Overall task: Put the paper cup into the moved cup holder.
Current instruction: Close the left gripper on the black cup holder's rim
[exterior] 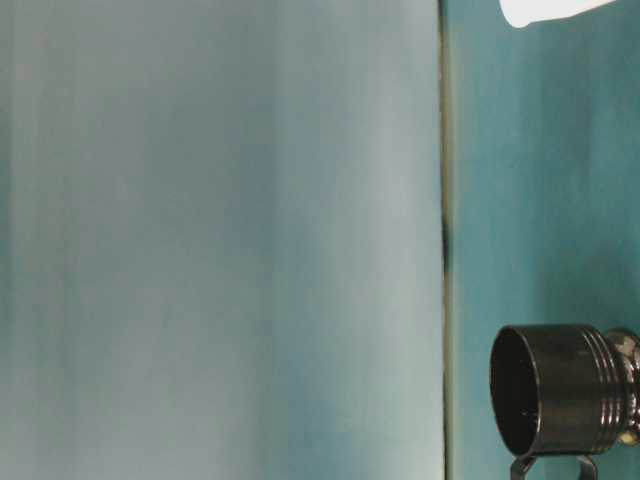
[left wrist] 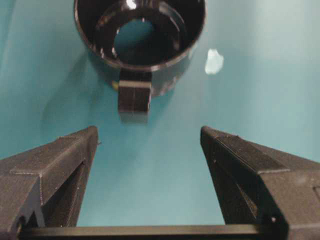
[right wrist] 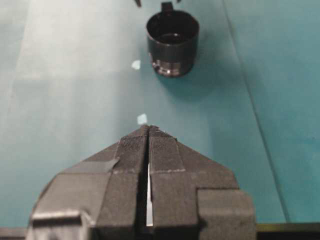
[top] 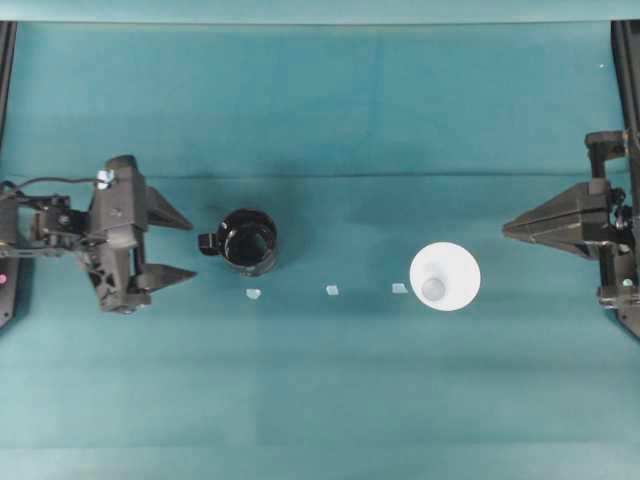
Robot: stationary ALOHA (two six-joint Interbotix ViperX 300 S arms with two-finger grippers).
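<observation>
1. Cup holder (top: pixel 247 241) upright left of table (top: pixel 320 100) centre, nothing inside.
2. Paper cup (top: pixel 445 276) upright, well right, unheld.
3. Left tool (top: pixel 177 247) spread wide near handle; right tool (top: pixel 508 229) closed, holding nothing, far right.

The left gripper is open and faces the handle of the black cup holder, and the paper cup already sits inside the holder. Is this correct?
Not quite. The left gripper is open facing the cup holder, but the paper cup stands apart on the table, as the overhead view shows.
</observation>
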